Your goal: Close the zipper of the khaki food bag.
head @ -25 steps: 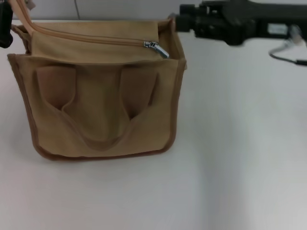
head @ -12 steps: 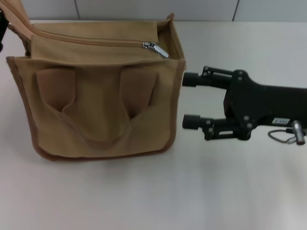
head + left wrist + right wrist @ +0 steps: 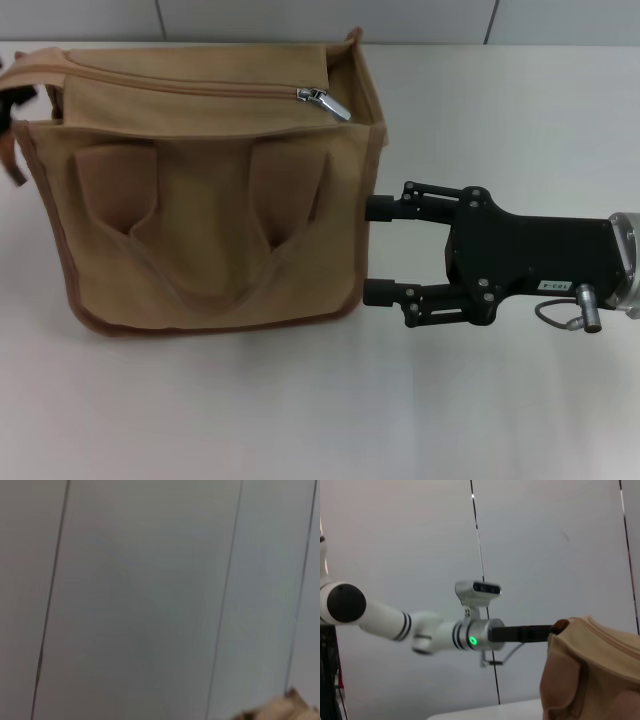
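Pale, plain bench stretching across the head view to a panelled grey wall along its far edge. Standing directly on it toward the left: the khaki food bag, upright, pocketed front turned to the camera, handle loop hanging down that face, brown-piped base flat on the surface. Soft shadow on the bench just beneath and beside the bag's near edge. Bench corner also glimpsed left of the bag in the right wrist view.
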You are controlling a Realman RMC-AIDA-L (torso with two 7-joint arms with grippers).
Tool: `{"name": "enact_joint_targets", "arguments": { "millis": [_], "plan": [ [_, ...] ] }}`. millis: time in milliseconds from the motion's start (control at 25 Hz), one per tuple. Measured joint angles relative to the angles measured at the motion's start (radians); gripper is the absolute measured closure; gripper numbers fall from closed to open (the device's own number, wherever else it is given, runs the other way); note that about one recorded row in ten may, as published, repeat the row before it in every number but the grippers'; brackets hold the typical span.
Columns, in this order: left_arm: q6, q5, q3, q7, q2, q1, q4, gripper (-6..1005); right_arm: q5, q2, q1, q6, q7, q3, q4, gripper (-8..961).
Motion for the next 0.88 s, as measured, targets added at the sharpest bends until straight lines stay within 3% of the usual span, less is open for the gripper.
{"name": "enact_joint_targets", "arguments": {
  "millis": [40, 80, 120, 240, 280, 360, 440, 520, 600, 640, 720, 800, 840, 880],
  "plan": [
    [0.017, 0.038, -0.004, -0.046, 0.02, 0.011, 0.031, 466, -0.005, 0.0, 0.002, 0.006, 0.0, 0.0, 0.002, 138],
    [0.017, 0.038, -0.004, -0.046, 0.02, 0.011, 0.031, 425, -0.009, 0.0, 0.004, 0.01, -0.001, 0.0, 0.004, 138],
    [0.052, 0.061, -0.008, -0.102, 0.053, 0.035, 0.063, 383, -0.013, 0.0, 0.008, 0.016, -0.001, 0.0, 0.008, 138],
    [0.141, 0.067, -0.03, -0.16, 0.104, 0.056, 0.086, 295, -0.04, 0.0, 0.028, 0.043, -0.001, -0.001, 0.03, 138],
    [0.141, 0.067, -0.03, -0.16, 0.104, 0.056, 0.086, 266, -0.04, 0.0, 0.028, 0.043, -0.001, -0.001, 0.03, 138],
    [0.255, 0.085, -0.04, -0.187, 0.148, 0.055, 0.079, 207, -0.051, 0.001, 0.038, 0.054, -0.001, -0.007, 0.04, 139],
    [0.329, 0.091, -0.025, -0.2, 0.174, 0.049, 0.062, 204, -0.057, 0.001, 0.046, 0.06, -0.001, -0.018, 0.047, 139],
    [0.355, 0.08, 0.033, -0.213, 0.171, 0.042, 0.053, 201, -0.059, 0.003, 0.049, 0.062, -0.003, -0.031, 0.05, 139],
    [0.354, 0.077, 0.101, -0.211, 0.149, 0.029, 0.052, 199, -0.059, 0.004, 0.047, 0.062, -0.012, -0.038, 0.053, 139],
    [0.354, 0.077, 0.101, -0.211, 0.149, 0.029, 0.052, 199, -0.059, 0.005, 0.047, 0.062, -0.019, -0.041, 0.056, 139],
    [0.354, 0.084, 0.234, -0.168, 0.1, -0.014, 0.028, 199, -0.056, 0.006, 0.049, 0.062, -0.047, -0.041, 0.086, 138],
    [0.354, 0.084, 0.234, -0.168, 0.1, -0.014, 0.028, 199, -0.055, 0.006, 0.051, 0.062, -0.061, -0.041, 0.099, 138],
    [0.354, 0.086, 0.288, -0.129, 0.077, -0.034, 0.0, 199, -0.054, 0.007, 0.052, 0.062, -0.084, -0.04, 0.12, 138],
    [0.348, 0.11, 0.344, -0.051, 0.038, -0.066, -0.057, 199, -0.054, 0.007, 0.052, 0.062, -0.084, -0.04, 0.12, 138]
  ]
}}
